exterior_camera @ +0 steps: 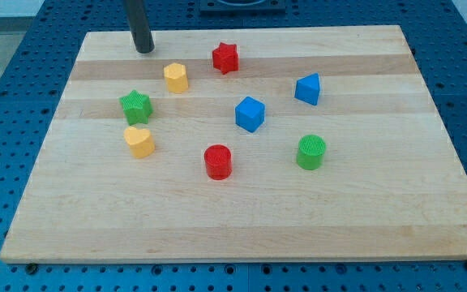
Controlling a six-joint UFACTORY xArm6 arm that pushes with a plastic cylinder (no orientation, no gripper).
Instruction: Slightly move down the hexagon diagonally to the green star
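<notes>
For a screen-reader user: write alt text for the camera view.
My tip rests near the top left of a wooden board, above and left of the yellow hexagon and green star. Six more blocks are scattered across the board.

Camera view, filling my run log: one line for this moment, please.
my tip: top left, touching nothing | yellow hexagon: up-right of green star, apart | push: not begun

My tip [144, 50] sits clear near the board's top; green star [136, 105] crowds the yellow hexagon's [176, 78] lower-left path.
</notes>
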